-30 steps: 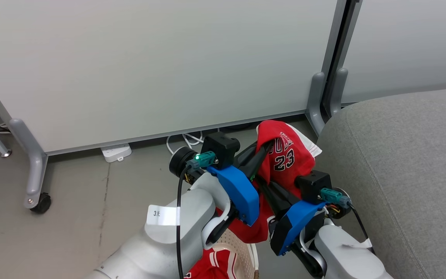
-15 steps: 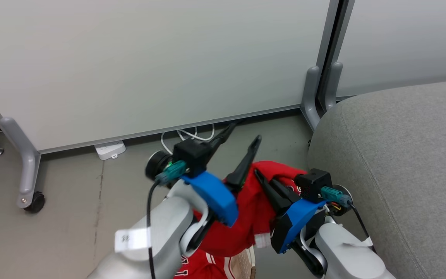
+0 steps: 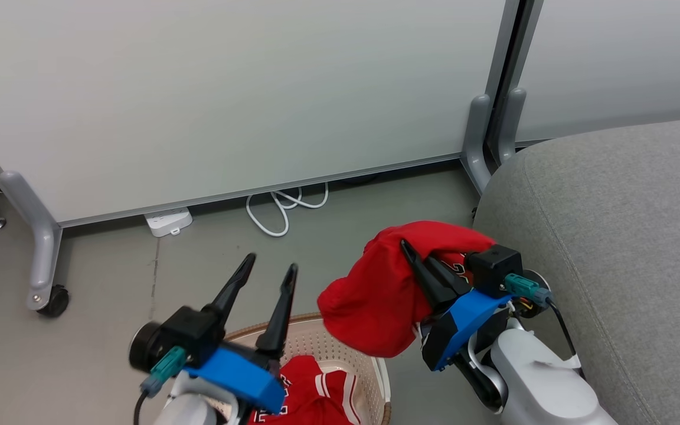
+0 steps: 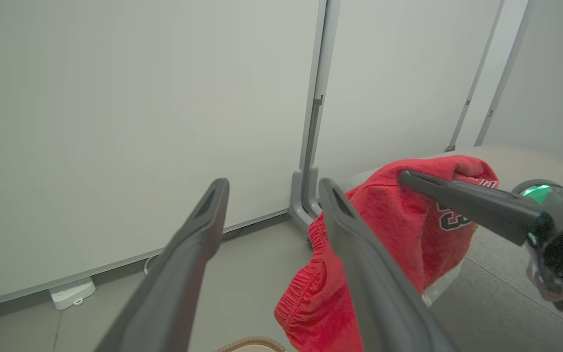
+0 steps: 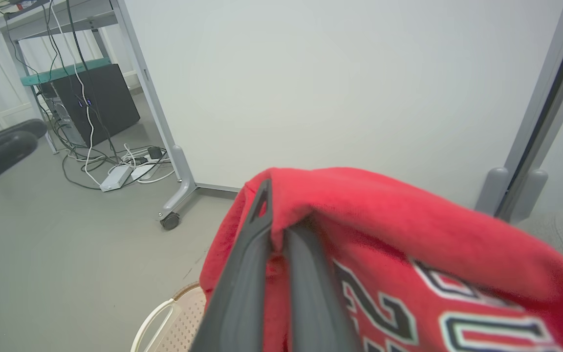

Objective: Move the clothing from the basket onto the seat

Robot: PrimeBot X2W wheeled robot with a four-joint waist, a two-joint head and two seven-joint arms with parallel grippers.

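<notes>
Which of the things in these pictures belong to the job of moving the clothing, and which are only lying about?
Belong to the job:
- red garment, held in the shut right pincer
- second red garment, lying in the basket
- grey seat
- left pincer, open and holding nothing

Only lying about:
- white power strip
- white cable
- partition panel
- castor

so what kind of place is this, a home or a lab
Probably an office or lab test area, not a home: wheeled partition panels, a computer tower with tangled cables under a desk, and a power strip on the bare floor, with one grey sofa.
</notes>
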